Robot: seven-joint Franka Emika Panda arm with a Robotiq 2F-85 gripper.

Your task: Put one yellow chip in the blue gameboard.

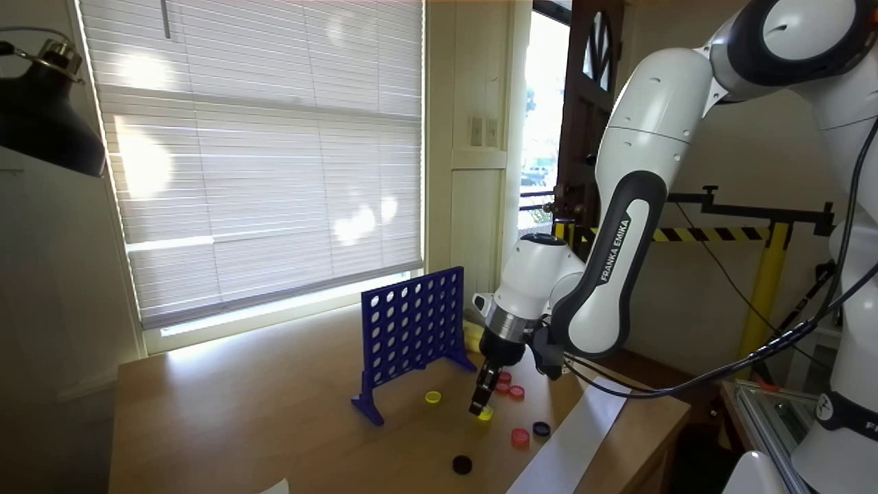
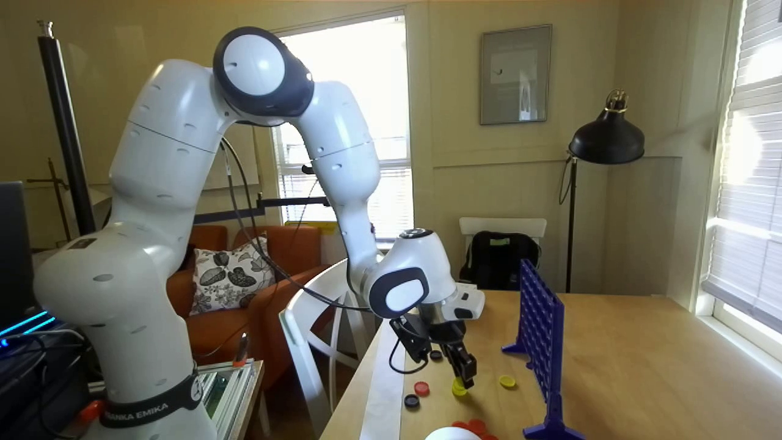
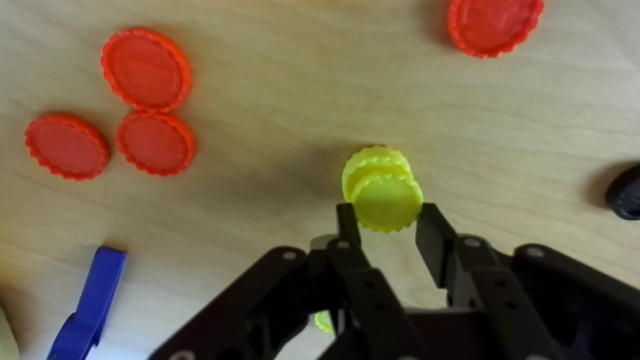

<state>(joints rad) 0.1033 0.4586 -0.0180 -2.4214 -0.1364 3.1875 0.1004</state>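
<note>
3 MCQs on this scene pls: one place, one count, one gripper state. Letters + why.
1. Relative to the gripper and gameboard, where is the lone yellow chip?
A. Inside the gameboard
B. Beyond the gameboard, away from the gripper
C. On the table between them

2. How many red chips show in the wrist view?
A. Four
B. Two
C. Six

3. What state is the gripper in?
A. Wide open
B. Closed on the upper yellow chip
C. Closed on a red chip

1: C, both exterior views show it there.
2: A, three sit at left, one at upper right.
3: B, its fingertips meet opposite edges of that chip in the wrist view.
</note>
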